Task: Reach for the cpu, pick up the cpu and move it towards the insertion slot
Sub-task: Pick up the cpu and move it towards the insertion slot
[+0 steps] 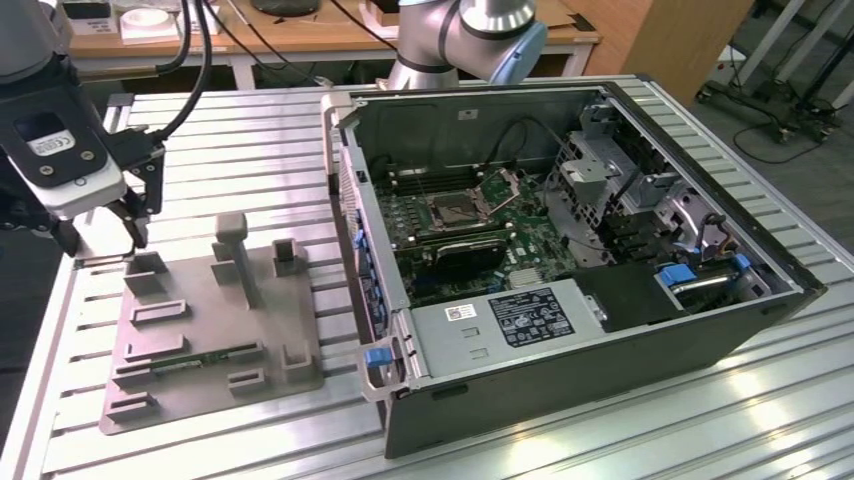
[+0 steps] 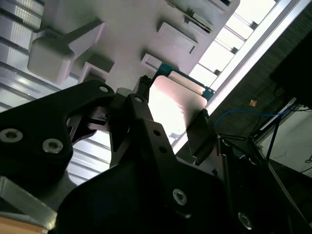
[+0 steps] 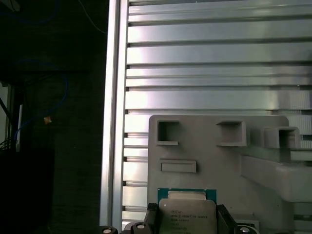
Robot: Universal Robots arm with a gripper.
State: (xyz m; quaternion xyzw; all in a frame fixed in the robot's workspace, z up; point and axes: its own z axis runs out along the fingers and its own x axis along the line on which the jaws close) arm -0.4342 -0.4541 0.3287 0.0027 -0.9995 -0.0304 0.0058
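Exterior view: claw (image 1: 100,238) sits at the exterior view's left, over a corner of the grey tray (image 1: 200,330) on the slatted table (image 1: 240,130). In both wrist views the fingers (image 2: 140,95) pinch the cpu (image 3: 187,208) by two opposite edges, silver top towards the cameras, so the claw is clenched on the chip. The cpu is lifted clear of the tray. The insertion slot (image 1: 454,208) is on the green board (image 1: 527,250) inside the open computer case (image 1: 601,330), well apart from the claw, with its metal plate (image 1: 502,186) tilted up.
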